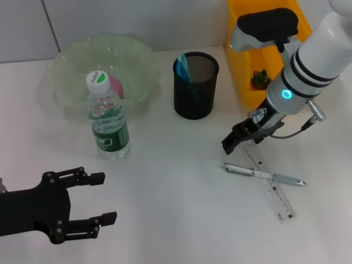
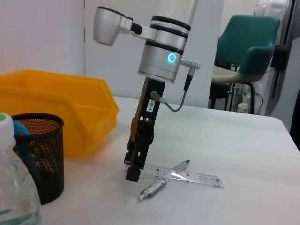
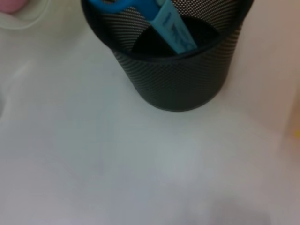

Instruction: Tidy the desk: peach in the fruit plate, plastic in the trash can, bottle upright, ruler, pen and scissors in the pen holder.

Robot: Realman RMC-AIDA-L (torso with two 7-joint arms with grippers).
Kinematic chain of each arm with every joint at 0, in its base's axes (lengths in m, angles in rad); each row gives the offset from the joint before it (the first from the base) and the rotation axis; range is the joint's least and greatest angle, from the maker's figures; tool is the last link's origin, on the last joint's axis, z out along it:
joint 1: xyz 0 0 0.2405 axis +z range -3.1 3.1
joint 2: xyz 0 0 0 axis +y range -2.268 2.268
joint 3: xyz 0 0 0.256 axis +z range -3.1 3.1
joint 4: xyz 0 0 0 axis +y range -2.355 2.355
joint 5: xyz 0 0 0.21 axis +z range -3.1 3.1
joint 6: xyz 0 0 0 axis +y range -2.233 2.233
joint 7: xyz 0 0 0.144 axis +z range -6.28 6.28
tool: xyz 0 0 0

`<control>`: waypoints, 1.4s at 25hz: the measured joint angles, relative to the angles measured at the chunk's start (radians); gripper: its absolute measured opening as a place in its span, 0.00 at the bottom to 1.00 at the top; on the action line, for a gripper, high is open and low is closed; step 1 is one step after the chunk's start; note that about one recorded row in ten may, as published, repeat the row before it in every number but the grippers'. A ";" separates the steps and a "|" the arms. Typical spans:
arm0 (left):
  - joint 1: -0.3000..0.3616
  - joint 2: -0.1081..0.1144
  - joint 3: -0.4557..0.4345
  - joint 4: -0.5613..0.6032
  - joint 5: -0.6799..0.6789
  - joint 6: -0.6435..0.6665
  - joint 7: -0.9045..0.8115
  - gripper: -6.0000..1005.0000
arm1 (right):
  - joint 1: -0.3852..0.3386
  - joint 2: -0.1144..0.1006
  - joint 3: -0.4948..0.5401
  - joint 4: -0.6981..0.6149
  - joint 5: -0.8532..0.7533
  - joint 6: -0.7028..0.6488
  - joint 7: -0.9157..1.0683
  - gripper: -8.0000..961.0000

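Note:
In the head view a pink peach (image 1: pixel 116 86) lies in the green translucent fruit plate (image 1: pixel 71 60). A water bottle (image 1: pixel 108 118) stands upright in front of the plate. The black mesh pen holder (image 1: pixel 196 88) holds blue scissors (image 1: pixel 184 66). A clear ruler (image 1: pixel 272 184) and a silver pen (image 1: pixel 264 175) lie crossed on the table at the right. My right gripper (image 1: pixel 234 140) is low over the table at the ruler's far end; the left wrist view shows the right gripper (image 2: pixel 133 171) open over that end of the ruler (image 2: pixel 187 176). My left gripper (image 1: pixel 107 198) is open and empty at the front left.
A yellow bin (image 1: pixel 242 66) stands at the back right with a small dark green thing (image 1: pixel 260 78) inside. The right wrist view shows the pen holder (image 3: pixel 173 79) with the scissors (image 3: pixel 164 23) close by. A teal chair (image 2: pixel 248 51) stands beyond the table.

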 joint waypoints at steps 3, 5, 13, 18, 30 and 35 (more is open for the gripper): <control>0.000 0.000 0.001 0.000 0.000 0.000 0.000 0.78 | -0.002 -0.001 0.000 0.002 -0.001 0.003 0.002 0.85; 0.000 0.000 0.001 0.000 0.000 0.000 0.000 0.78 | -0.002 -0.001 -0.001 0.009 -0.002 0.006 0.004 0.85; 0.000 0.000 0.003 0.000 0.003 0.001 0.002 0.78 | 0.003 -0.001 -0.001 0.022 -0.009 0.016 0.005 0.85; 0.000 0.000 0.003 0.000 0.011 0.001 0.002 0.78 | 0.009 -0.002 -0.001 0.022 -0.018 0.018 0.007 0.85; 0.000 0.000 -0.003 0.000 0.012 0.005 0.002 0.78 | 0.013 -0.002 -0.038 0.022 -0.019 0.017 0.020 0.85; 0.000 0.000 -0.004 0.000 0.012 0.007 0.002 0.78 | 0.013 -0.001 -0.042 0.023 -0.019 0.017 0.021 0.85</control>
